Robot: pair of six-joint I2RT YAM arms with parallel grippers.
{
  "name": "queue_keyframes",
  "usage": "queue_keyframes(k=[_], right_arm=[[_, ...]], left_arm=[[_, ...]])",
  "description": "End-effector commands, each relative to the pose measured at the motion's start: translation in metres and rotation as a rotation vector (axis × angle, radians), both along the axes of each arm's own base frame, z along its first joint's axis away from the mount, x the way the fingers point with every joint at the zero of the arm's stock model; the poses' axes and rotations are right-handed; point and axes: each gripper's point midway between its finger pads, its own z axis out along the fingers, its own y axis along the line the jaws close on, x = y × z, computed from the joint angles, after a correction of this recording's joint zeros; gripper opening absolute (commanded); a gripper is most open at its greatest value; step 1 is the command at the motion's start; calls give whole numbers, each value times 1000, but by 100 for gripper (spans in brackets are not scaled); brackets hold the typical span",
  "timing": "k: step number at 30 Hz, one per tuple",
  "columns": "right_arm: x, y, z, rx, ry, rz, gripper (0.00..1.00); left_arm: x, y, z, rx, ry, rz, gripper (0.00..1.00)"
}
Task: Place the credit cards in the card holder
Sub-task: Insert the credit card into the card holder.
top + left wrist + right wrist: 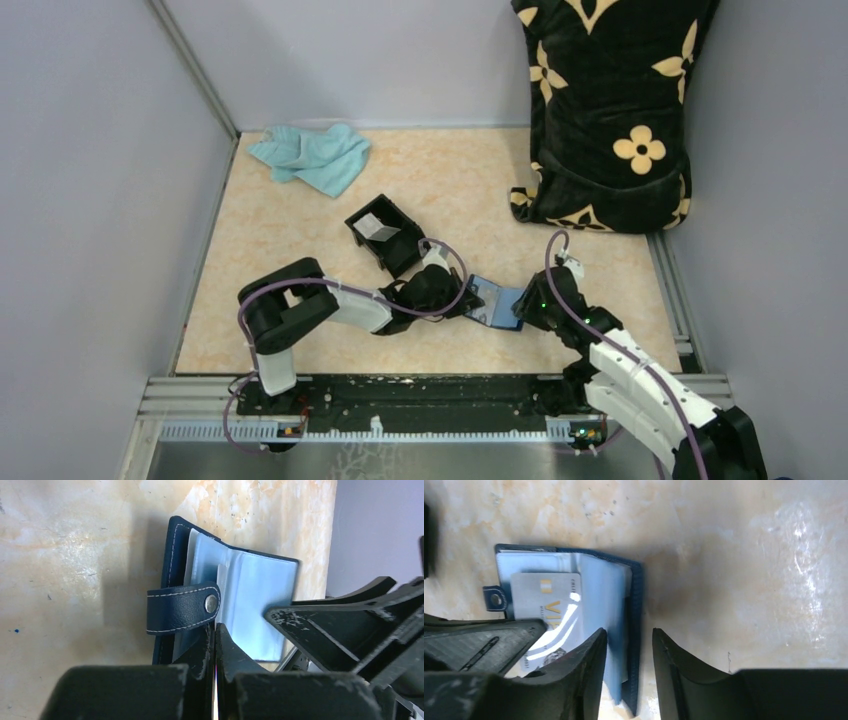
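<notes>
The navy card holder (495, 302) lies open on the table between both grippers, its clear sleeves (250, 595) fanned out and its snap tab (180, 609) hanging loose. A grey-white credit card (549, 605) rests partly among the sleeves. My left gripper (215, 626) is shut, a thin pale edge pinched between its fingers, and it reaches the card's near end (467, 300). My right gripper (629, 631) is open, its fingers astride the holder's right cover (636, 630) with a gap on the outer side. Another pale card (378, 228) lies in the black box.
A black open-topped box (392, 250) sits just behind the left gripper. A crumpled teal cloth (312, 157) lies at the back left. A black flower-patterned bag (610, 110) stands at the back right. Grey walls close in both sides.
</notes>
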Motion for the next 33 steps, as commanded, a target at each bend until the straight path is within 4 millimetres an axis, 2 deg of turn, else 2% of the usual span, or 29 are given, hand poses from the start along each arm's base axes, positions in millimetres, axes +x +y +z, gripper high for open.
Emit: queue_keyframes(k=[1,5,14,20,24,33], right_arm=[[7,-1,-2,10,-20,-26,34],[6,-3,-7,5,-14,-36,20],[6,-1,-6,13,-17,-35,5],[5,-1,-8,15,-14,-33,4],[5,-1,-8,19,-16,-32,4],[5,0,-11,23,-12,-28,4]], left_arm=[[-3,2,6,-17,-33,-17,0],[-4,-2,17,-76,-53,-27,0],[-6,-10,20,-146,-38,-40,0],[-7,-9,9,-149,-16,-39,0],[-4,-1,4,-122,-33,-19,0],[11,3,11,-67,-136,-26,0]])
